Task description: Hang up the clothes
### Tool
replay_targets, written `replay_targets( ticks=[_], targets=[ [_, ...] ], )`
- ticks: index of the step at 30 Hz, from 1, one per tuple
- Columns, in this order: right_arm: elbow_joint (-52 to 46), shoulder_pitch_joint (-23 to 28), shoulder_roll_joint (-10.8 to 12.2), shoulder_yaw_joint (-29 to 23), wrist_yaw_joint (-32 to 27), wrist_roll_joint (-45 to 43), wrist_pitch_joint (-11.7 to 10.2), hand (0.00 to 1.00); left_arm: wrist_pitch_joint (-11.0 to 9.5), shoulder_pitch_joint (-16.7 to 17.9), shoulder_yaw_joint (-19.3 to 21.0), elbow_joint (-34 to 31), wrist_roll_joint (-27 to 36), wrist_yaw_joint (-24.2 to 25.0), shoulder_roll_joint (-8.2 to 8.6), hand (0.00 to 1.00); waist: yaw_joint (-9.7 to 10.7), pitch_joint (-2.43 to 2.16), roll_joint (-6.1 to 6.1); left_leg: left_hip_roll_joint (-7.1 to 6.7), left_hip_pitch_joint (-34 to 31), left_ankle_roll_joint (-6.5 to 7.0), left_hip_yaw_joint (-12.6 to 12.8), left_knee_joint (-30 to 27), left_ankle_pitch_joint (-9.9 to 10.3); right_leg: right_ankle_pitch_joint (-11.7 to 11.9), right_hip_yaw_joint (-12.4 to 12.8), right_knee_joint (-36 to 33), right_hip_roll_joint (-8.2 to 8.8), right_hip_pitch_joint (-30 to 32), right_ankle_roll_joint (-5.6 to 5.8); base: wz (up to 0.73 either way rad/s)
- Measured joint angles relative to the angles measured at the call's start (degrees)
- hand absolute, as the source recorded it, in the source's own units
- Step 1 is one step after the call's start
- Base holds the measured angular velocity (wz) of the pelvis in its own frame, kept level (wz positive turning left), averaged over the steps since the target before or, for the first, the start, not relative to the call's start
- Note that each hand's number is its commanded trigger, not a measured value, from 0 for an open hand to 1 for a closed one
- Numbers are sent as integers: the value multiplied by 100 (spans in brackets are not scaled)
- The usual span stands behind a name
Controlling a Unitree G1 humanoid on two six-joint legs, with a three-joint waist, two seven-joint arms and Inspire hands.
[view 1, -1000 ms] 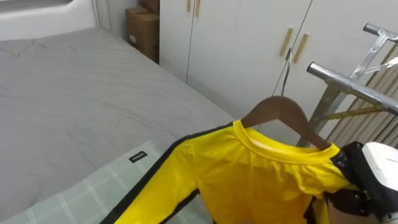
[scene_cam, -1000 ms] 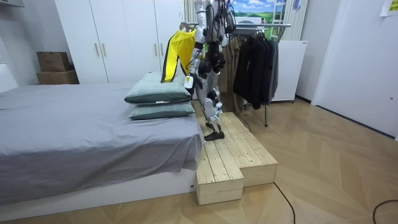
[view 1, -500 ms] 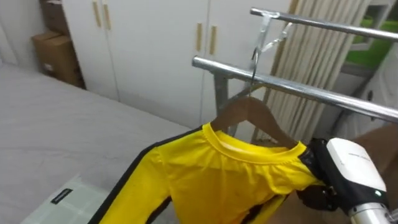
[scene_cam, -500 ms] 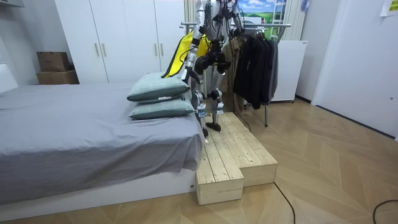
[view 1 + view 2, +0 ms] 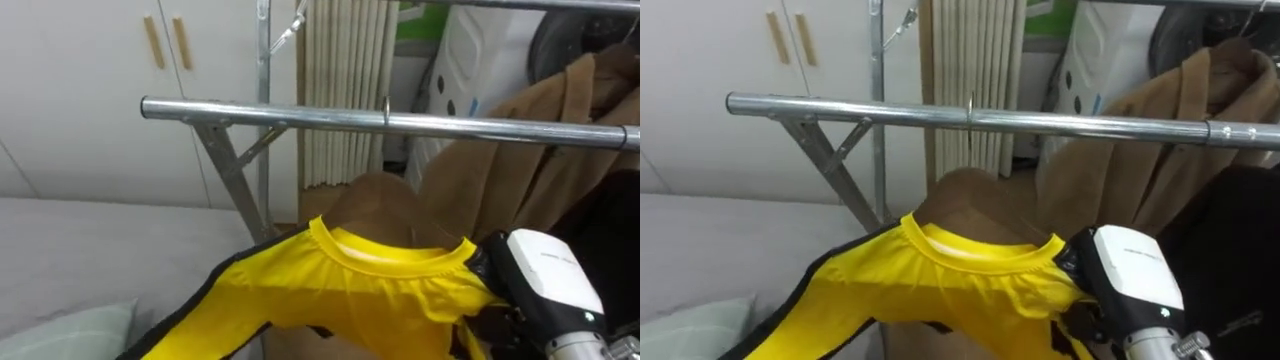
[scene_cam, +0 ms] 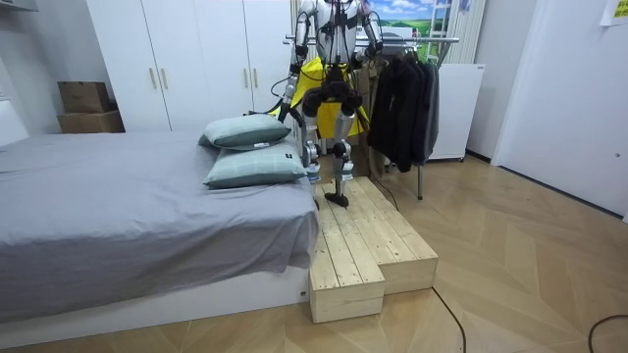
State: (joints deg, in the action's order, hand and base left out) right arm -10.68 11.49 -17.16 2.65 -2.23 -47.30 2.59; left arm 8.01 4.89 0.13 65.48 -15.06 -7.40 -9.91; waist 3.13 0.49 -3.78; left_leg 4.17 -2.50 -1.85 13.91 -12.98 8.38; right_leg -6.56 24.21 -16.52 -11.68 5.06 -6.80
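A yellow shirt (image 5: 350, 290) with black trim hangs on a brown wooden hanger (image 5: 385, 205). The hanger's thin metal hook (image 5: 387, 105) stands at the silver rail (image 5: 250, 110) of the clothes rack; whether it rests on the rail I cannot tell. My right hand (image 5: 540, 285) is at the shirt's right shoulder, dark fingers curled on the hanger's end under the cloth. In the room view I stand on the wooden platform (image 6: 368, 235) facing the rack, the yellow shirt (image 6: 316, 71) in front of me. My left hand (image 6: 286, 106) hangs low on the room view's left.
A brown coat (image 5: 520, 170) and dark garments (image 5: 615, 230) hang on the rail's right part. White wardrobe doors (image 5: 90, 90) stand behind on the left. The grey bed (image 6: 128, 206) with two pillows (image 6: 245, 132) lies beside the platform.
I have turned from the bed to the rack, so the view swung right. The shirt on its hanger came along in my right hand and now sits up at the rail.
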Motion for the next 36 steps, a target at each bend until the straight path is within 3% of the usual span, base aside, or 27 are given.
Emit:
replay_targets(
  ticks=[2,5,11,17,24,36],
  targets=[
    [-23,14,8,47,67,11,-9,100,-61,-29,-216,17,-9,-121,-7,0,34,-23,-21,-10,137,15,203,115,31,-14,222,15,-16,-35,9,-45],
    [-58,51,11,57,109,12,-27,100,-158,-27,-237,181,-9,-122,-21,0,61,-20,-15,-14,219,41,399,175,68,-21,382,61,-19,-51,32,-35],
    [-50,77,116,38,112,18,-193,100,-438,-27,-222,353,-23,-115,-18,0,0,2,10,-16,364,38,567,270,129,-53,392,88,-17,-96,63,-15],
    [-50,80,122,38,117,22,-228,100,-597,-13,-192,363,-21,-116,-22,0,-54,17,30,-15,398,28,580,297,141,-54,470,92,-35,-132,62,-3],
    [-143,-104,110,36,263,-23,-175,100,-640,-11,-37,389,-23,-162,-19,0,-207,-8,-20,-14,419,24,607,345,138,-45,443,128,-37,-128,47,-1],
    [-148,-260,96,36,484,-23,-176,100,-692,16,-36,264,-40,-195,-25,0,-349,7,-63,0,465,14,531,345,132,-16,206,271,16,-233,-8,3]
  ],
)
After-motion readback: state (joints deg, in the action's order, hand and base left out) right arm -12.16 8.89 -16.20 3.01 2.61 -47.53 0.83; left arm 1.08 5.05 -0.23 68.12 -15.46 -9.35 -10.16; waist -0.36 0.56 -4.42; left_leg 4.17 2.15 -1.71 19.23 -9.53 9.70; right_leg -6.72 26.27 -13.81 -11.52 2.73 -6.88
